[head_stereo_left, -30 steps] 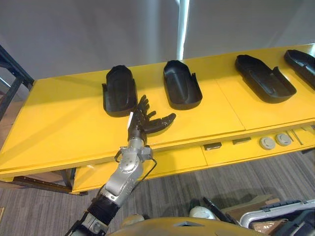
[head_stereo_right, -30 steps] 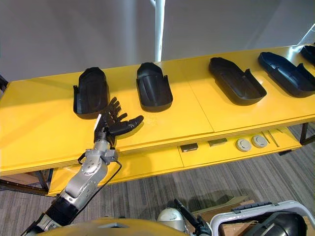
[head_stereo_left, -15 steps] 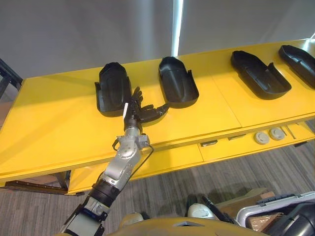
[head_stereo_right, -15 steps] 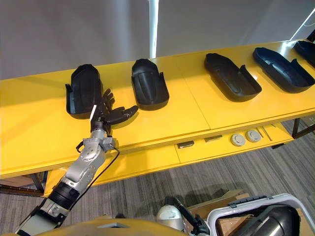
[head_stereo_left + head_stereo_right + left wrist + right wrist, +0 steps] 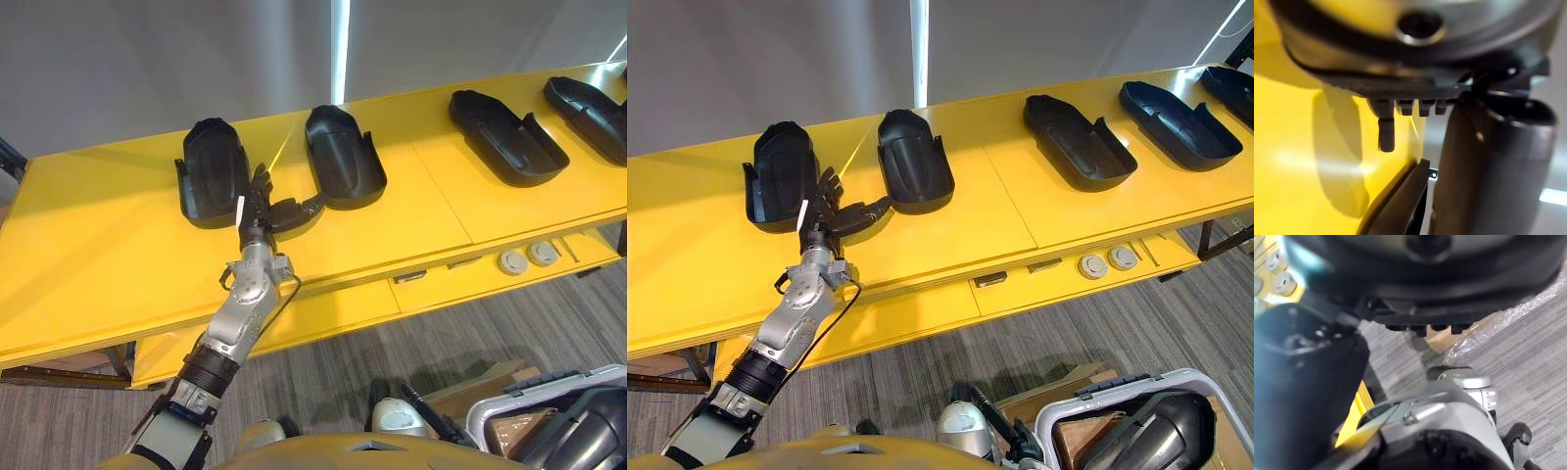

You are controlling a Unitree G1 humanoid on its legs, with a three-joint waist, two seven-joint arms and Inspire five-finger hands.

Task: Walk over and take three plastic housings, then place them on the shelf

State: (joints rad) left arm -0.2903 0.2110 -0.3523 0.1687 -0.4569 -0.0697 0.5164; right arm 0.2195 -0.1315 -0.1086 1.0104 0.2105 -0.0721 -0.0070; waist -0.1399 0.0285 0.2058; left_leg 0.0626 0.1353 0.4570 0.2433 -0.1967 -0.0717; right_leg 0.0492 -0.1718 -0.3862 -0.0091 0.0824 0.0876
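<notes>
Several black plastic housings lie in a row on the yellow table. Furthest left is the first housing, then the second housing, and the third housing sits further right. My left hand is open and low over the table between the first and second housings. Its fingers point along the first housing's right edge. The thumb reaches towards the second housing's near end; I cannot tell if it touches. In the left wrist view a housing edge shows past the fingers. My right hand hangs open over the floor.
A lower yellow shelf under the table's front edge holds two grey discs and small metal pieces. A box with plastic wrap stands on the grey carpet at the lower right. A dark metal frame is at the far left.
My left hand has moved forward from near the table's front edge to between the two left housings, its thumb now by the second one. The camera has shifted too.
</notes>
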